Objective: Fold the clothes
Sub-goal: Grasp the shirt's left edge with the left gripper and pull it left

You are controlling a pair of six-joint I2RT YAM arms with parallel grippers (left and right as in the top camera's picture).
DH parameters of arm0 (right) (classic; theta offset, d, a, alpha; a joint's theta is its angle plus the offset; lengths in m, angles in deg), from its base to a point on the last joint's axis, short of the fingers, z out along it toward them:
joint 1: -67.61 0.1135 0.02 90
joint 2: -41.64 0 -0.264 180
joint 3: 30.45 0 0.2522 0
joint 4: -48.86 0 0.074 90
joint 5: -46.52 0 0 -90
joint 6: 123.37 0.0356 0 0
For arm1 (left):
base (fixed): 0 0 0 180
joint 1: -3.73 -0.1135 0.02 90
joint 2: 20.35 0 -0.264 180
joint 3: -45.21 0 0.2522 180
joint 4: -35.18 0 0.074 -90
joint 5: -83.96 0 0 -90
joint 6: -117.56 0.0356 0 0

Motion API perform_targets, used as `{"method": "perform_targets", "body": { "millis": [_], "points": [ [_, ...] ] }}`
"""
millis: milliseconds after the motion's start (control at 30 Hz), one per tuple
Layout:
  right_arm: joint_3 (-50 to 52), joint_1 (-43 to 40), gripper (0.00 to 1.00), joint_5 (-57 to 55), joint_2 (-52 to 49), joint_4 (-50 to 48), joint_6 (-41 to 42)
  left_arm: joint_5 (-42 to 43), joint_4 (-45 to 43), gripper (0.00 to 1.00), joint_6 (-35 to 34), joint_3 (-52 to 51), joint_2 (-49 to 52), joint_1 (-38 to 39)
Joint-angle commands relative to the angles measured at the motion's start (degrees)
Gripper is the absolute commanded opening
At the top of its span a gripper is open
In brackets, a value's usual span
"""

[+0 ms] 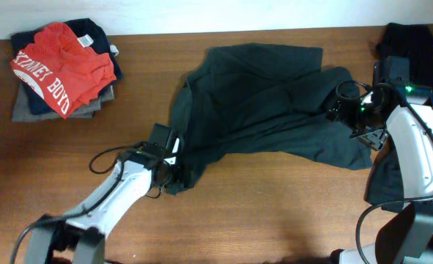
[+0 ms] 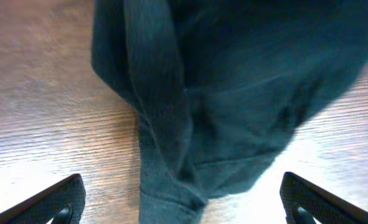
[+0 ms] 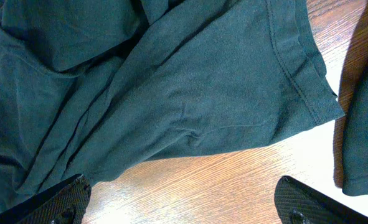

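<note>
**Dark T-shirt [image 1: 267, 95] lying rumpled across mid-table**

Overhead: it is stretching from the left gripper [image 1: 171, 158] up-right to the right gripper [image 1: 352, 110], bare wooden table [image 1: 275, 213] lying open in front, a folded stack [image 1: 58, 70] sitting far left.

Left wrist: wide-open fingers [image 2: 53, 202] are straddling a soft seamed fold, gripping nothing.

Right wrist: the jaws are gaping empty over a stitched sleeve hem.

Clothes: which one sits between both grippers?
The dark green T-shirt, crumpled in the middle. The red shirt tops a stack at far left; a black garment lies at the right edge.
</note>
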State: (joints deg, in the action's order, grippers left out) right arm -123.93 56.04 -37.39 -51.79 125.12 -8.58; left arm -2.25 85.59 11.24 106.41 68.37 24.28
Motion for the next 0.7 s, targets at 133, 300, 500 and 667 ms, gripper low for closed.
{"method": "perform_targets", "body": {
  "millis": [133, 300, 500, 667],
  "points": [
    [-0.96, 0.35, 0.99, 0.31, 0.81, -0.15, -0.52, -1.6, -0.83, 0.98, -1.05, 0.74, 2.01, 0.02],
    [-0.94, 0.35, 0.99, 0.31, 0.81, -0.13, -0.52, -5.81, -1.73, 0.71, -1.01, 0.74, 2.01, 0.02],
    [-0.92, 0.35, 0.99, 0.31, 0.81, -0.13, -0.52, -8.24, -2.14, 0.59, -0.79, 0.74, 2.03, 0.04],
    [-0.83, 0.37, 0.99, 0.31, 0.81, -0.11, -0.52, -9.84, -2.54, 0.52, -0.72, 0.74, 2.03, 0.09]
  ]
}}
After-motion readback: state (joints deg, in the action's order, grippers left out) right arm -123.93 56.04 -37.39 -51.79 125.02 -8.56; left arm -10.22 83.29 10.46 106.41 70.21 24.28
